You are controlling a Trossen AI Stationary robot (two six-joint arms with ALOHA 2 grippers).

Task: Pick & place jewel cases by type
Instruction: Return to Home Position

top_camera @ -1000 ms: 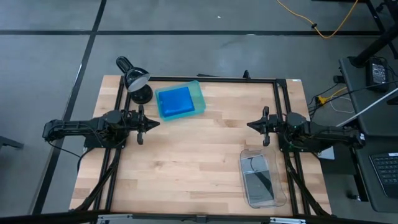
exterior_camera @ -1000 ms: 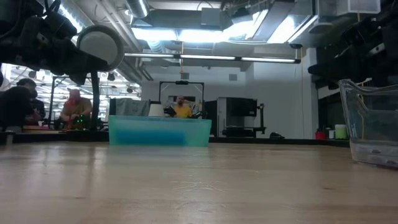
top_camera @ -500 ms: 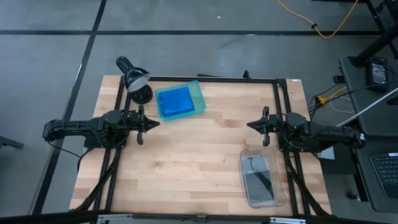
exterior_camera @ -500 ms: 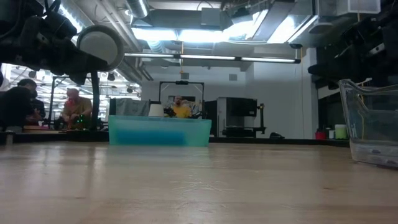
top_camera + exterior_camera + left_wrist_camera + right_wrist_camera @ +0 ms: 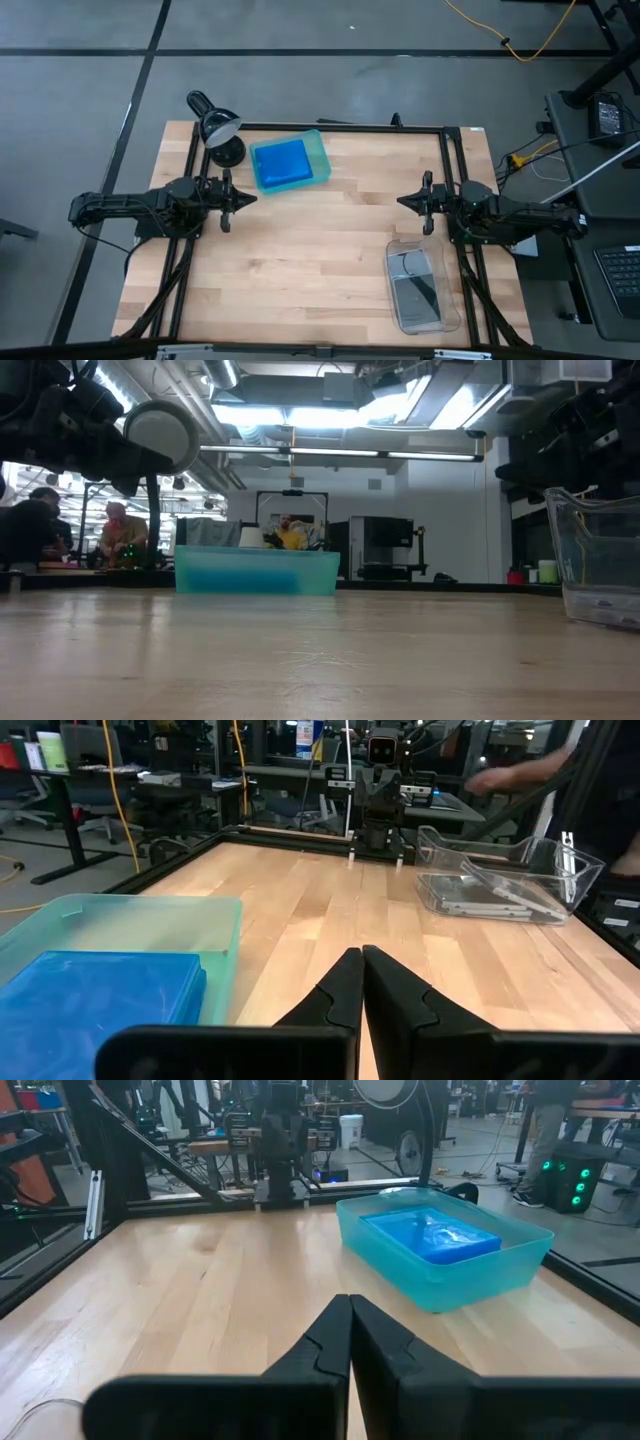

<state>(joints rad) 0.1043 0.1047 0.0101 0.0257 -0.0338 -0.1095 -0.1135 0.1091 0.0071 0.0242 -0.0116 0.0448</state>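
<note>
The pale wooden plank tabletop (image 5: 320, 250) sits inside a black metal frame (image 5: 350, 127). It stands on a grey floor (image 5: 300, 60) crossed by dark lines, where a yellow cable (image 5: 520, 45) loops off to the right.

The left claw (image 5: 248, 197) is held level well above the left edge of the tabletop, its fingers pressed together and holding nothing. The right claw (image 5: 402, 200) faces it from the right edge, likewise closed tight and empty.

The blue jewel cases (image 5: 281, 164) lie stacked flat in the translucent green tray (image 5: 322, 152). That tray stands toward the back of the tabletop, near the left claw and just beside a black desk lamp (image 5: 218, 128) at the back left corner. The grey-clear jewel cases (image 5: 415, 285) are in the clear tray (image 5: 455, 310) at the front right, near the right arm. In the left wrist view they lean on one another, and their number cannot be told.

Seen level across the wood, the room is a workshop with long ceiling lights (image 5: 330, 453) and exposed ducts. A seated person (image 5: 122, 532) is at a bench far to the left, and a person in yellow (image 5: 292, 537) shows beyond the green tray.
</note>
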